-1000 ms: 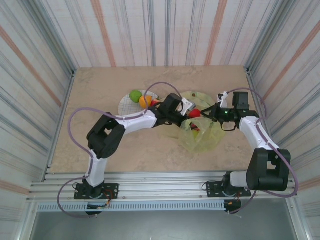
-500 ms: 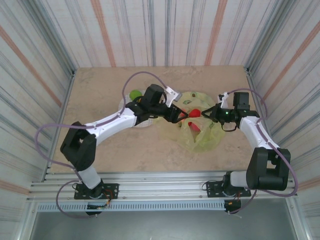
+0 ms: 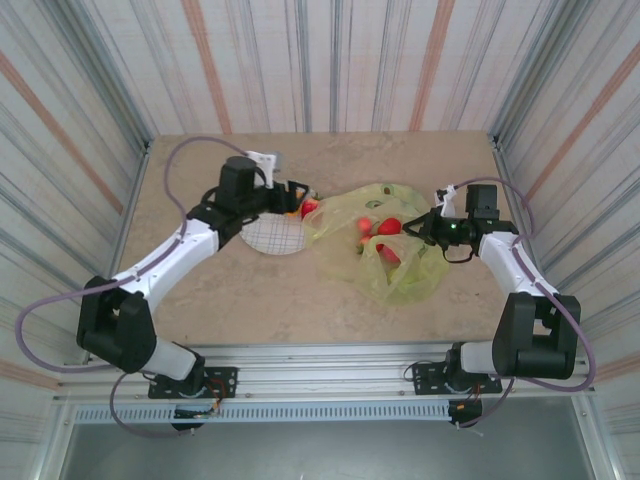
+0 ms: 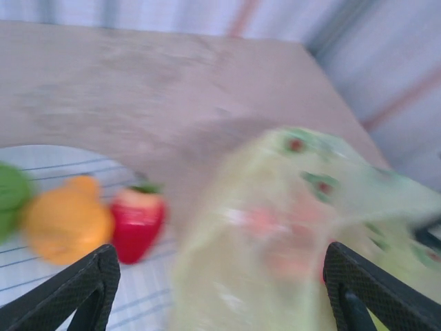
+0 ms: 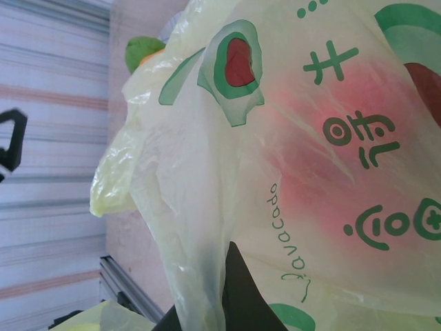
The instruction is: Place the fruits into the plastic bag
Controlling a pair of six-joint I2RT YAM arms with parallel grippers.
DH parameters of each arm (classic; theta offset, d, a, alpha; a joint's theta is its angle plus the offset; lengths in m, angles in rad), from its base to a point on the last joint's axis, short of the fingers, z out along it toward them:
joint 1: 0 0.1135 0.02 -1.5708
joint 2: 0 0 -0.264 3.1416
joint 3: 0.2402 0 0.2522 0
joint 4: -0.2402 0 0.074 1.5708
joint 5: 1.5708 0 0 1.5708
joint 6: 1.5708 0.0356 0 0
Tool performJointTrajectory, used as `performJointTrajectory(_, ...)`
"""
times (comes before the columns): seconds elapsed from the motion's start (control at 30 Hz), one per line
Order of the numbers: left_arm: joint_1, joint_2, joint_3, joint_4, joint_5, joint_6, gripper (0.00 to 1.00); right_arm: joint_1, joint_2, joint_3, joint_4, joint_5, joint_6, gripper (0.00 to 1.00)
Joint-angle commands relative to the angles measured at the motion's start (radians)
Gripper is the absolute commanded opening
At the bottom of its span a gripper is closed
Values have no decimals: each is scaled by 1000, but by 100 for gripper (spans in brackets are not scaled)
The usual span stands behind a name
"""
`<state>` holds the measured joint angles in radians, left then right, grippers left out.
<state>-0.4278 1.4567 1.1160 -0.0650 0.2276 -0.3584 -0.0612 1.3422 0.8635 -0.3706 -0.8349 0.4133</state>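
Standing wide apart with nothing gripped, the left fingers (image 4: 83, 289) hover over the far edge of the one plate (image 3: 272, 238), where one strawberry (image 4: 136, 221), one orange fruit (image 4: 65, 219) and one green fruit (image 4: 8, 200) lie close together. The right fingers (image 5: 238, 289) are together, clamped on the film of the one plastic bag (image 3: 400, 275), which lies crumpled on the worktop (image 3: 200, 290) just right of the plate; four red fruits (image 3: 390, 226) show in it. The worktop is beige and marbled, boxed in by striped corrugated walls (image 3: 330, 60), with a metal rail (image 3: 330, 380) along its near edge. A second ago the left arm reached across to the bag's mouth; it has since swung back left, while the right arm has kept its place
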Motion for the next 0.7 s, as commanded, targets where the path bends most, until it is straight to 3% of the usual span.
performJointTrajectory(0.0,91,60,5,-36,-83,-59,83,-3,10,-5,-13,0,-22,0)
performJointTrajectory(0.3,226,375,220,-82,-12,-44,91,-3,9,-9,-16,10,-28,0)
performJointTrajectory(0.5,239,520,352,-124,11,-39,98,-1,13,-10,-16,14,-30,0)
performJointTrajectory(0.67,240,607,430,-156,52,-50,99,-3,15,-12,-17,13,-31,0)
